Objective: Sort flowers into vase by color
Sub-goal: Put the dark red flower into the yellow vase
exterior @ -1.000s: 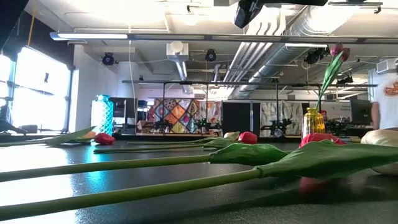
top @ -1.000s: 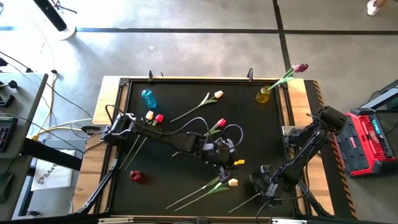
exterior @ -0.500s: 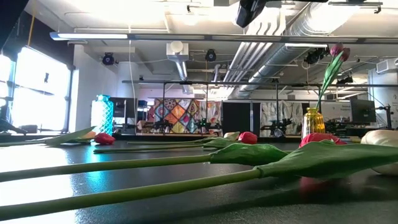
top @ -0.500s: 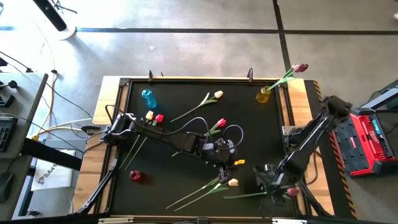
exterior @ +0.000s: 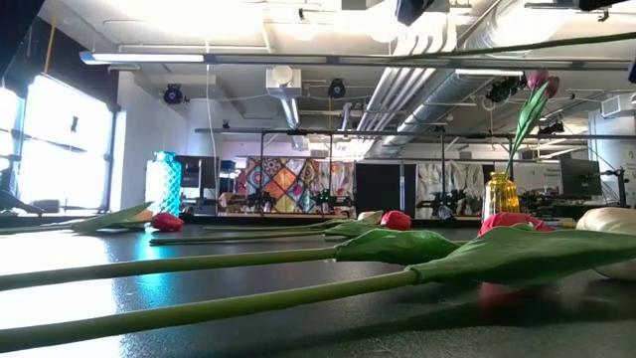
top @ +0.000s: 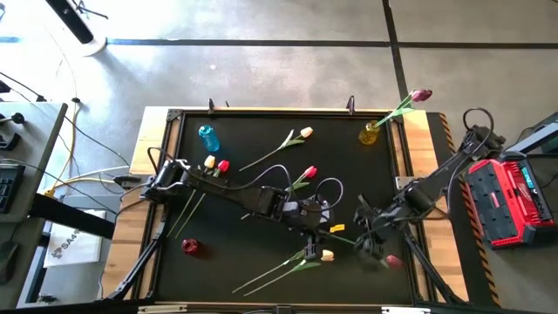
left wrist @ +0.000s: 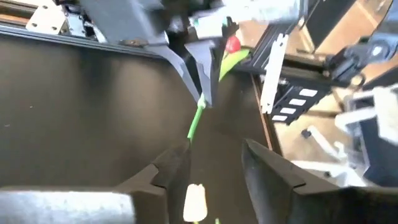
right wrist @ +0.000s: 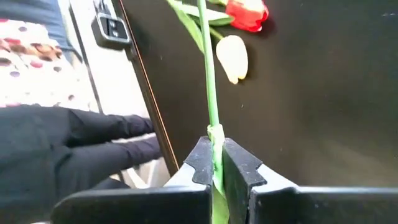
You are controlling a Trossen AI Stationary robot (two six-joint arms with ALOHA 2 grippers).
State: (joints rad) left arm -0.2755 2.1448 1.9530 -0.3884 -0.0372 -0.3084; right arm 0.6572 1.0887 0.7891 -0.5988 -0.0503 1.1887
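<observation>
I have the right pincer [top: 370, 240] clamped on a tulip stem [right wrist: 210, 99], near the right front of the worktop [top: 253, 192]; the right wrist view shows both fingers pinched tight on the green stalk, gripped well away from the head so the bloom hangs free and should go into a vase neck cleanly. I judge this flower's head to be the pinkish spot [top: 392, 260] just beside the pincer in the high view, which would match the magenta tulip [top: 421, 94] already standing in the yellow vase [top: 369, 133] at the far right corner. The left pincer [left wrist: 214, 171] hangs mid-worktop with its fingers spread wide, holding nothing, above a cream tulip [top: 327, 255] that lies on the mat. The other flowers lie scattered: a red one [top: 310, 173] near the centre, another cream one [top: 306, 133] farther back. The blue vase [top: 207, 137] waits at the far left, a red vase [top: 191, 248] near the front left.
</observation>
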